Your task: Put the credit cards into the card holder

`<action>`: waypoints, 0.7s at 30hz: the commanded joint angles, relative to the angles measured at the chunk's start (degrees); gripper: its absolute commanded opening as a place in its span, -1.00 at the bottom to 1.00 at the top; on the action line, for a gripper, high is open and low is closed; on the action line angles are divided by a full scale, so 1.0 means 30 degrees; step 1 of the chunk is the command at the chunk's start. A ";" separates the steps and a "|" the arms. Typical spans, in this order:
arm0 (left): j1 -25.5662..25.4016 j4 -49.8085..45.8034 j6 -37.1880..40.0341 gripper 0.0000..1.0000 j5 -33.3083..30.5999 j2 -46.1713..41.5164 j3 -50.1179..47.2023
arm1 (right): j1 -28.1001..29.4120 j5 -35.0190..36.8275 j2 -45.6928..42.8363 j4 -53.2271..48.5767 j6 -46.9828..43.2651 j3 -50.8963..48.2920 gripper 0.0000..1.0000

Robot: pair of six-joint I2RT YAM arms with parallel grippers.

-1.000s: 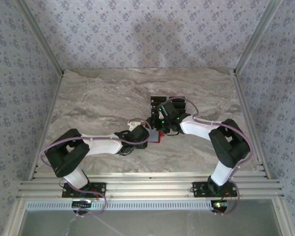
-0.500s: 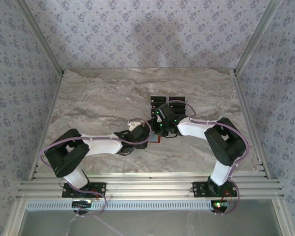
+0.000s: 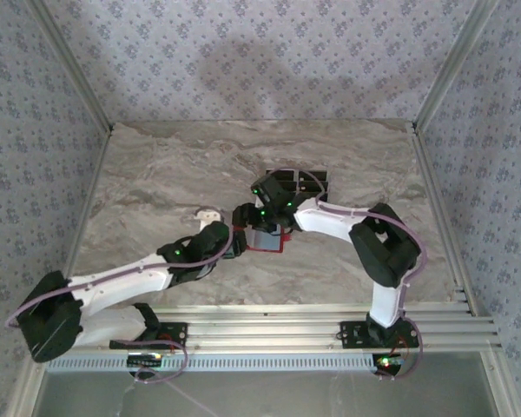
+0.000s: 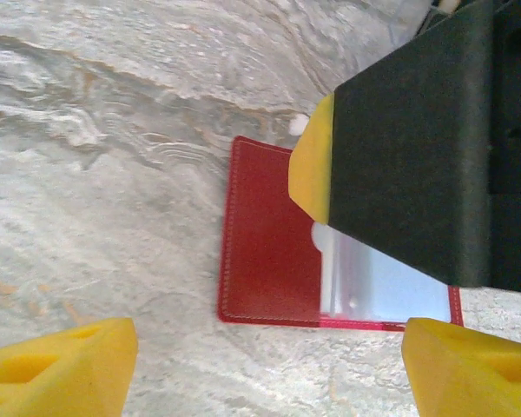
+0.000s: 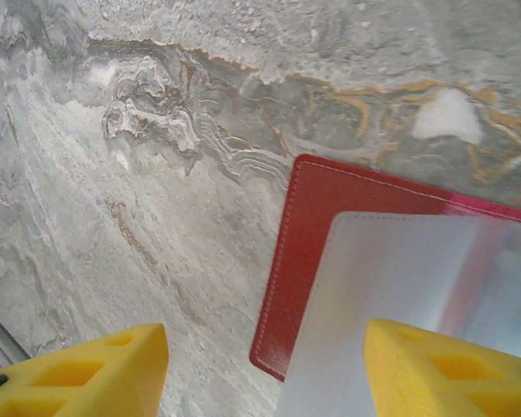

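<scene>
The card holder (image 3: 276,246) lies open and flat on the marble, a red wallet (image 4: 269,252) with a grey-blue pocket (image 5: 399,278) facing up. My left gripper (image 4: 265,369) hovers open at its near-left corner with nothing between the yellow pads. The right gripper (image 5: 265,373) is open too, low over the wallet's left edge (image 5: 286,261), one fingertip (image 4: 313,169) over the red leather. In the top view the left gripper (image 3: 241,236) and the right gripper (image 3: 262,221) meet over the wallet. Black credit cards (image 3: 317,182) lie just behind, partly hidden by the right arm.
The table (image 3: 165,174) is a marble slab framed by aluminium rails, with wallpapered walls behind and at both sides. The right arm (image 3: 373,243) bends across the right half, the left arm (image 3: 113,282) stretches along the near left.
The left arm has stretched out and its gripper has opened a little wider. The right gripper has shifted left and back. The open wallet now shows between them.
</scene>
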 commanded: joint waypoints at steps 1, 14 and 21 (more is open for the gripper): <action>0.0591 -0.0878 -0.0793 0.62 -0.0351 -0.1406 -0.0759 | 0.0410 0.0651 0.1298 -0.1718 0.0157 0.1519 0.26; 0.3775 -0.1703 -0.0121 0.72 0.2968 -0.2257 -0.0307 | 0.0640 0.0772 0.1243 -0.3880 -0.0320 0.4550 0.26; 0.5121 -0.1909 0.1003 0.81 0.4885 0.0199 0.1960 | -0.1101 -0.0189 -0.0784 -0.6459 -0.2907 0.5538 0.28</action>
